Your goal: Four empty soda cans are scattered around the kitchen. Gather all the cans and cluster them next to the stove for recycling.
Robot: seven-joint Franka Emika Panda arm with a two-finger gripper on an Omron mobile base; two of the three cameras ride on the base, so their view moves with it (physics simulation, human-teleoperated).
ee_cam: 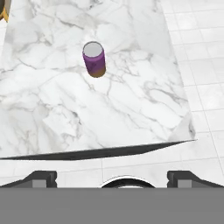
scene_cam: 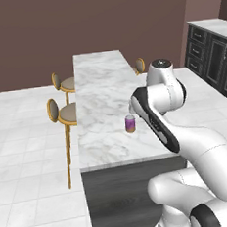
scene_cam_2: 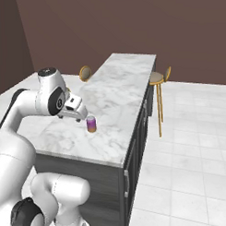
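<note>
A kitchen with dark brownish walls and a pale tiled floor [scene_cam_2: 190, 144] holds a long island with a white marble top [scene_cam: 101, 92] veined in grey, set on a dark grey base. On that top stands a single purple can [scene_cam: 130, 124], upright, with a silver lid and an orange-brown band near its foot; from the hand camera it [ee_cam: 94, 59] shows its round lid and purple side, and from the right base camera it [scene_cam_2: 91, 124] sits just beyond the hand. It stands toward the near end of the island, closer to the long edge facing the dark cabinets [scene_cam: 213, 59] than to the other one, with bare marble all around it.

The gripper [ee_cam: 112, 177] hangs above the near end of the top, clear of the can, its fingers spread wide and holding nothing; the two dark tips [ee_cam: 41, 178] sit far apart at the bottom of the hand camera's picture.

The near edge of the island runs as a dark line below the can. Gold-legged stools [scene_cam: 64, 113] with grey round seats stand along both long sides, and open floor lies beyond both long sides.
</note>
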